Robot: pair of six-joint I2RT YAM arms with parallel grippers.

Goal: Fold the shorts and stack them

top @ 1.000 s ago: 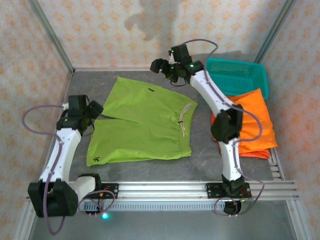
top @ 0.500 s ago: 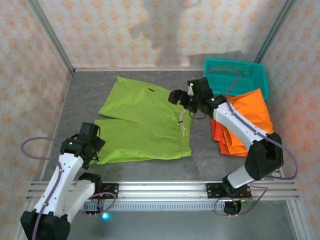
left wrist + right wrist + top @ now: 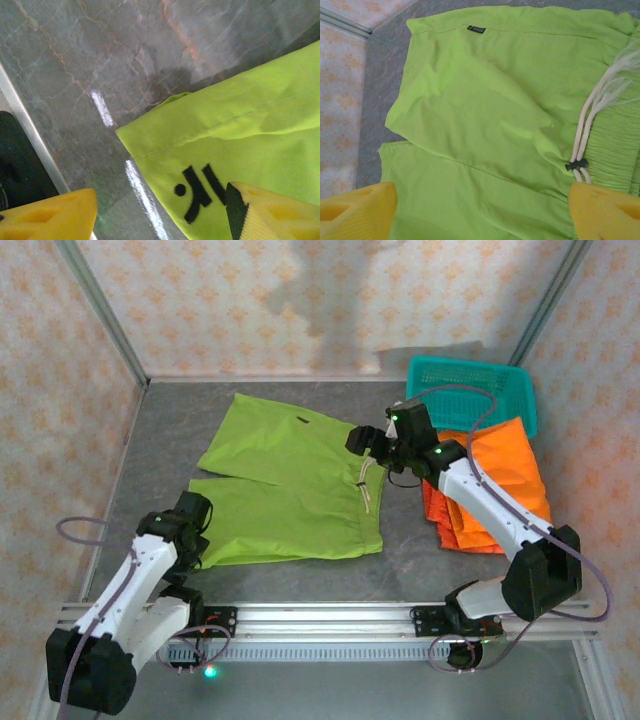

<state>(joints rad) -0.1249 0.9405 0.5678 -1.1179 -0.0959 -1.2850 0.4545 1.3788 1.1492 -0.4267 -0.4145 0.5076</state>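
While the lime-green shorts (image 3: 285,485) lie spread flat mid-counter (image 3: 165,440), waist to the right, the left claw (image 3: 160,214) hangs open astride the near-left hem corner by the black logo (image 3: 199,192), gripping nothing. Right claw (image 3: 480,212) gapes wide over the waistband and pale drawstring (image 3: 587,125), empty. Orange shorts (image 3: 500,485) piled at right, against the teal basket (image 3: 470,385).

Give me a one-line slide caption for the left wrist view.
Open left gripper above the logo-printed hem corner of the lime-green shorts on a grey marbled table.
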